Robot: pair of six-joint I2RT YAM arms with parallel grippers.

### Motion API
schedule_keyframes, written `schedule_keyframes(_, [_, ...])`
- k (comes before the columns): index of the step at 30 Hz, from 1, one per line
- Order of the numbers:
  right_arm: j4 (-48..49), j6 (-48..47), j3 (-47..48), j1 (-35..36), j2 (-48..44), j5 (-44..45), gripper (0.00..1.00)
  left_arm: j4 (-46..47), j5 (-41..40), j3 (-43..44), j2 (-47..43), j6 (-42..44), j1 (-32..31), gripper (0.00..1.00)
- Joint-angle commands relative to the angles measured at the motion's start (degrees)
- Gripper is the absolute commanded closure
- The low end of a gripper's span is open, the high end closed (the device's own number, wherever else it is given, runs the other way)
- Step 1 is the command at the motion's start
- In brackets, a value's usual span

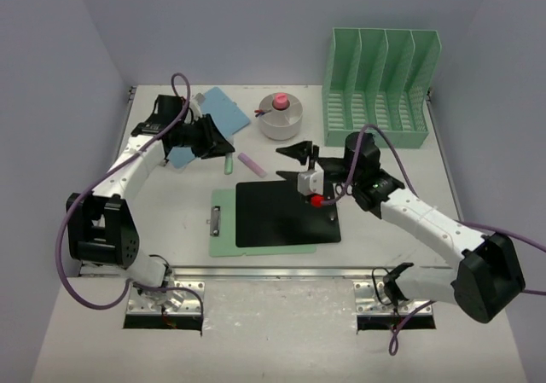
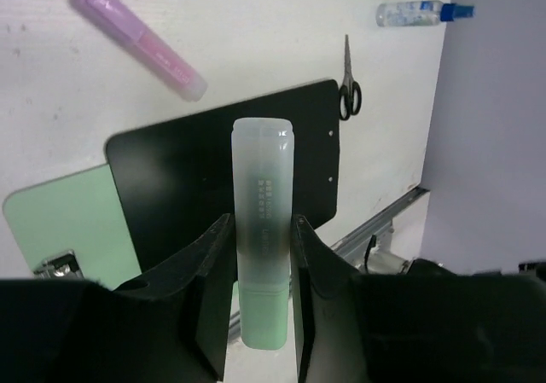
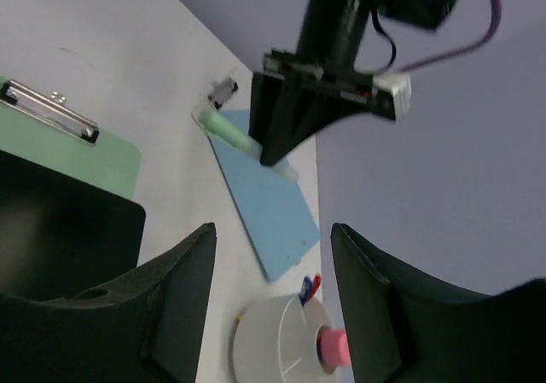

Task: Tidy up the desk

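Green highlighter (image 2: 262, 170) is clamped between the left gripper (image 2: 262, 229) jaws. Its clear cap points away from the wrist and its green butt end sticks back past the fingers. Can't tell if it touches anything below.

Right gripper (image 3: 271, 234) jaws are spread with nothing between them. It hangs just past the far edge of the black clipboard (image 1: 286, 214).

The desk (image 1: 171, 217) is an off-white top between lavender walls, with a metal rail (image 1: 273, 272) along the near edge.

- Black clipboard lies on a green clipboard (image 1: 223, 229), front-centre, metal clip on the left.
- Purple highlighter (image 1: 252, 165) lies flat, just right of the green one.
- Blue board (image 1: 220, 110) is far left of centre, partly under the left gripper.
- White round tub (image 1: 280, 125) with a pink knob (image 1: 280, 101) on top sits beside it.
- Mint file rack (image 1: 380, 89) stands in the far right corner.
- Left wrist view shows scissors (image 2: 350, 89) at the black clipboard's corner and a small clear bottle (image 2: 422, 12) with a blue cap near the wall.
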Motion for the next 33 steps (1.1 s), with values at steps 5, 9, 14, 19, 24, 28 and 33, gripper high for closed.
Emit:
schedule_keyframes(5, [-20.17, -36.41, 1.87, 8.90, -2.28, -11.71, 0.45, -7.39, -6.51, 1.02, 1.81, -9.07, -2.64, 1.00])
schedule_keyframes(9, [-25.48, -46.60, 1.78, 12.51, 0.35, -8.39, 0.45, -7.48, -5.81, 0.23, 1.37, -9.77, -4.84, 1.00])
schedule_keyframes(14, [-22.06, -47.77, 3.80, 17.96, 6.15, 1.09, 0.41, -7.05, -3.79, -1.88, 1.28, -10.21, -7.04, 1.00])
schedule_keyframes(19, [-16.35, -46.80, 6.09, 21.21, 11.87, 7.44, 0.39, -6.35, -4.50, -3.64, 0.40, -10.29, -8.89, 1.00])
schedule_keyframes(24, [-14.41, -47.94, 7.50, 23.15, 15.30, 11.84, 0.39, -5.82, -4.32, -4.61, -0.04, -11.00, -9.42, 1.00])
schedule_keyframes(28, [-15.98, -50.14, 9.51, 23.24, 18.11, 15.26, 0.40, -5.81, -4.93, -4.61, -0.04, -10.65, -9.94, 1.00])
schedule_keyframes(33, [-16.17, -51.64, 11.54, 23.33, 21.54, 19.13, 0.53, -5.82, -5.55, -3.99, 0.31, -10.65, -10.03, 1.00])
